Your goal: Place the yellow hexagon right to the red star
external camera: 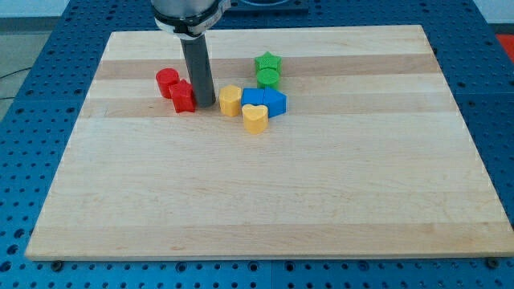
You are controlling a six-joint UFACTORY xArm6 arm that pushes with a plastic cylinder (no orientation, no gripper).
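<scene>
The red star (182,96) lies left of centre near the view's top, with a red cylinder (167,80) touching its upper left. The yellow hexagon (230,101) lies to the star's right, a small gap away. My tip (204,104) stands in that gap, between the star and the hexagon, close to both. A blue block (264,102) touches the hexagon's right side.
A yellow heart (255,119) lies just below the blue block. A green star (267,62) and a green cylinder (268,77) sit above the blue block. The wooden board (257,201) lies on a blue perforated table.
</scene>
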